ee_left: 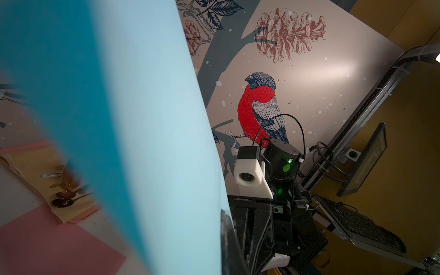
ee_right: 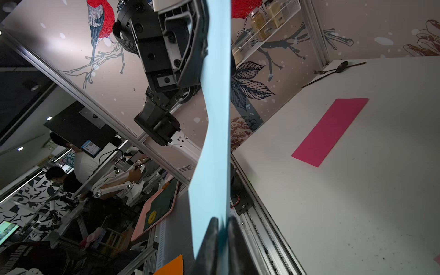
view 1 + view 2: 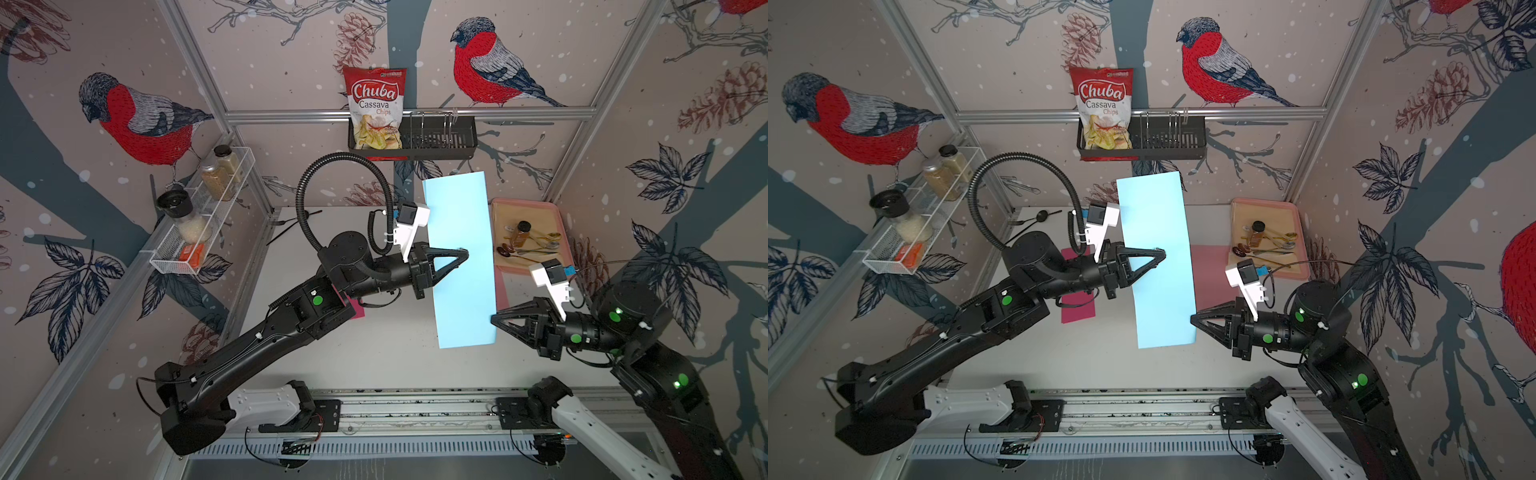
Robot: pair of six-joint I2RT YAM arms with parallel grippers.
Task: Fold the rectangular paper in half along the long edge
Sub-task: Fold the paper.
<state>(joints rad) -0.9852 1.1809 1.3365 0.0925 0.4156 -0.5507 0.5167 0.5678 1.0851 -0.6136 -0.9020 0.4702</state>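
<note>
I have the blue paper (image 3: 461,232) lifted clear of the surface (image 3: 374,357), its broad face turned to the top camera and its far end showing against the back wall in both top views. My left pincer (image 3: 464,254) is pressed together on the paper's left long edge, about halfway along. My right pincer (image 3: 494,321) sits at the near right corner. From the right wrist, the sheet's edge runs between its two fingers (image 2: 212,238), which stand close together. I cannot tell whether they press on it.

Beneath the paper to the right lies a pale pink sheet (image 3: 1210,270), partly hidden by it. A magenta sheet (image 3: 1077,309) lies on the left, half covered by my left arm.

A pink tray (image 3: 525,202) at the far right holds a small jar (image 3: 522,232) and spoons (image 3: 505,251). A black spoon (image 3: 1040,215) lies in the far left corner.

On the back wall a chips bag (image 3: 376,108) stands in a black basket (image 3: 461,137). A wire shelf (image 3: 166,257) on the left wall carries spice jars.

From the left wrist, the paper fills about a third of my view.
</note>
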